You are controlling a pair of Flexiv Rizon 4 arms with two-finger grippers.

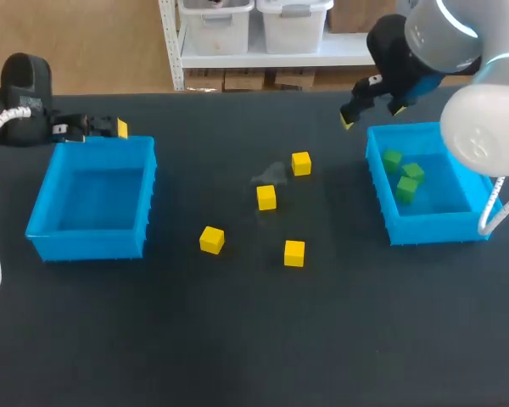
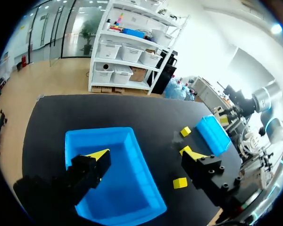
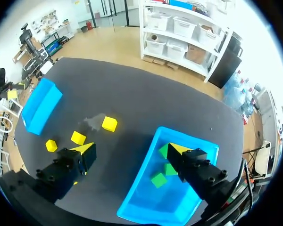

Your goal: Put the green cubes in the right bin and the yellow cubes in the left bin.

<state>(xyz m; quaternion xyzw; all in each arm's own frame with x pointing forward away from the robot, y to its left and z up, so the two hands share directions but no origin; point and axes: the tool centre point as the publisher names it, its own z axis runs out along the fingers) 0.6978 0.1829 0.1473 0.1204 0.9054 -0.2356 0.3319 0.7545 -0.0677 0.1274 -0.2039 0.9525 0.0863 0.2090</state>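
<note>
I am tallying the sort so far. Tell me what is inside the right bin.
Three green cubes lie in the right bin; no yellow cube shows there. The right arm covers its far right corner in the head view.

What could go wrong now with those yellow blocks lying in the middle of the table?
The left pincer hangs open by the back rim of the left bin; heading for the yellow cubes, it might catch the wall and shove the bin. The right pincer is open beside the right bin, which holds the green cubes; a yellow cube taken by that arm could land in the wrong bin.
</note>
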